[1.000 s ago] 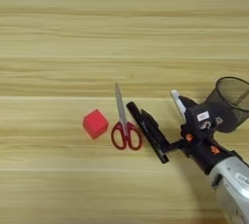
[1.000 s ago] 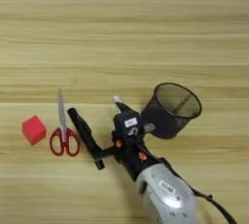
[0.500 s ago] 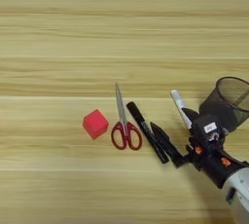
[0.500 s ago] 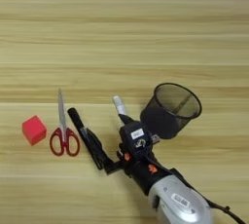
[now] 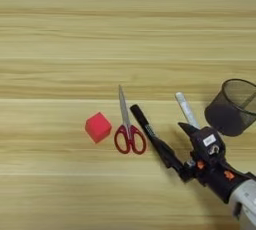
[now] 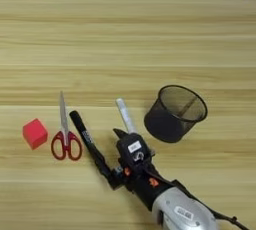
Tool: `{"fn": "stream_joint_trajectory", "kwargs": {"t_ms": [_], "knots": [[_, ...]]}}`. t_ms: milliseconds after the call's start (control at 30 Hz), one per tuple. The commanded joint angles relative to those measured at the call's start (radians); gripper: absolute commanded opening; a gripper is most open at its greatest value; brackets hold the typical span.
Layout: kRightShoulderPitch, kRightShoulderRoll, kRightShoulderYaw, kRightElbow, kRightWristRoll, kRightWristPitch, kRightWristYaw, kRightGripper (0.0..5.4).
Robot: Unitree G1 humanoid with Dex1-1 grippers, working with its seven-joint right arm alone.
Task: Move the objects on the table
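Nearest the counter's front edge, one gripper (image 6: 116, 160) sits at the lower end of one long black marker (image 6: 90, 144); whether its fingers are apart or clamped on it cannot be told. Just beyond lie one white-barrelled marker (image 6: 125, 115), partly hidden under the gripper, one pair of red-handled scissors (image 5: 126, 128) and one small red cube (image 5: 98, 127), each lying apart. Toward the right edge stands one black wire-mesh pen cup (image 6: 175, 113), upright. The counter (image 5: 125, 34) is light wood with lengthwise grain stripes; a pale patch shows past its far right corner.
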Motion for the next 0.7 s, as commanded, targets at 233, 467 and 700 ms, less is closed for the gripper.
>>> {"fn": "stream_joint_trajectory", "kwargs": {"t_ms": [233,467,700], "knots": [[-0.022,-0.020,0.005,0.067,-0.021,-0.033,-0.006,4.67],[-0.026,-0.026,0.004,0.102,-0.029,-0.035,-0.006,4.93],[-0.031,-0.025,0.005,0.119,-0.029,-0.033,-0.007,4.21]]}}
